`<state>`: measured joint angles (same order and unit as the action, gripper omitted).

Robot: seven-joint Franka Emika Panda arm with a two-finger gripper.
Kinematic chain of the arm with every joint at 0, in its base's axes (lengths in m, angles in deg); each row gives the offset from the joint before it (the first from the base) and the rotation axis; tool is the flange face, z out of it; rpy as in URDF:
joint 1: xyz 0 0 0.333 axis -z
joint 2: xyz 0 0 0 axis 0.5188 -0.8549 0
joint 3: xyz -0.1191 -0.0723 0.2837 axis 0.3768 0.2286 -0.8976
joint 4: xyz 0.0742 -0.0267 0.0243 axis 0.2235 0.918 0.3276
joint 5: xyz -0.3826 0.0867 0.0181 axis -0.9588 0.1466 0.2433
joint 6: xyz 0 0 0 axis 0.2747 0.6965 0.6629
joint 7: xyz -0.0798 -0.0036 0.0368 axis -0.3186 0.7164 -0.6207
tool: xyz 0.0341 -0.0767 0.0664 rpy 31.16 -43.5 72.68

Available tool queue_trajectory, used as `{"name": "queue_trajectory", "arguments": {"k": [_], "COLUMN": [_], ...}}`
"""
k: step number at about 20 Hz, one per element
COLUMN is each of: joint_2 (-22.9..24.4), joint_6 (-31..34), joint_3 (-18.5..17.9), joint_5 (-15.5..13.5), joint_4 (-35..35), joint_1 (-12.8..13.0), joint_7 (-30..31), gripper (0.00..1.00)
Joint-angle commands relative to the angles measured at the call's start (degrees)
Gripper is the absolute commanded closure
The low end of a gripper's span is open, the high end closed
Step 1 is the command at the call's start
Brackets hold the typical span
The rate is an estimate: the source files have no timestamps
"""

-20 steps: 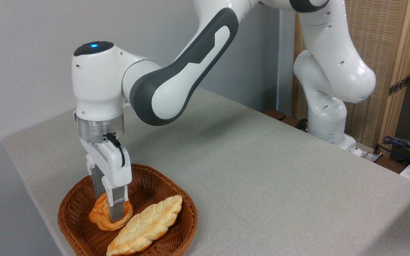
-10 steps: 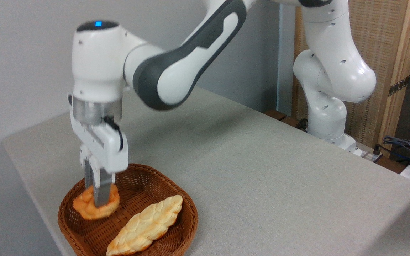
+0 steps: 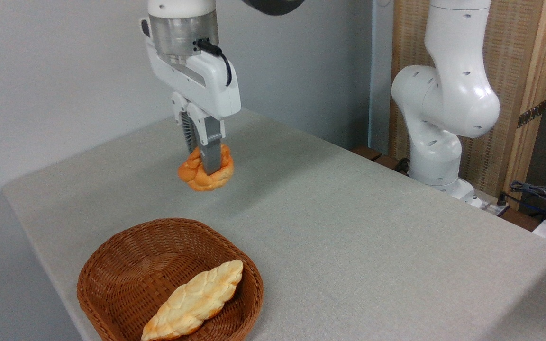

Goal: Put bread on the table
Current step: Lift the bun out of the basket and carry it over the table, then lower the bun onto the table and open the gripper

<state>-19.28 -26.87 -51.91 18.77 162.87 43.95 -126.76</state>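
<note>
Gripper [image 3: 205, 163] clamps bread [image 3: 205, 171] above table [image 3: 349, 227]; loaf [image 3: 195, 301] in basket [image 3: 112, 265]

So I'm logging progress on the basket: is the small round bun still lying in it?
No, the bun hangs in the hand above the table, and the basket holds only the braided loaf.

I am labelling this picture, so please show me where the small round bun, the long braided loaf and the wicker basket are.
Small round bun [image 3: 196, 176], fixed camera, lower left crust beside the finger.
Long braided loaf [image 3: 196, 301], fixed camera, middle of its top.
Wicker basket [image 3: 126, 246], fixed camera, bare inner wall.
</note>
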Motion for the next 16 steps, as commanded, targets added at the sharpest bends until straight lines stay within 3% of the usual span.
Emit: {"name": "queue_trajectory", "arguments": {"k": [1, 2, 5, 8, 11, 16], "joint_2": [5.5, 5.6, 5.5, 4.9, 4.6, 4.2], "joint_6": [-1.4, -1.7, -4.6, -9.5, -16.1, -16.4], "joint_3": [-0.6, -0.6, -0.6, -0.6, -0.5, -0.5], "joint_5": [0.5, 2.4, 6.2, 6.4, 6.4, 6.3], "joint_4": [10.1, 11.3, 14.4, 17.4, 21.5, 21.4], "joint_1": [5.8, 7.3, 10.4, 11.4, 11.6, 11.9], "joint_7": [-0.6, -0.5, -0.2, -0.6, -0.7, -0.5], "gripper": [0.71, 0.69, 0.46, 0.0, 0.0, 0.0]}}
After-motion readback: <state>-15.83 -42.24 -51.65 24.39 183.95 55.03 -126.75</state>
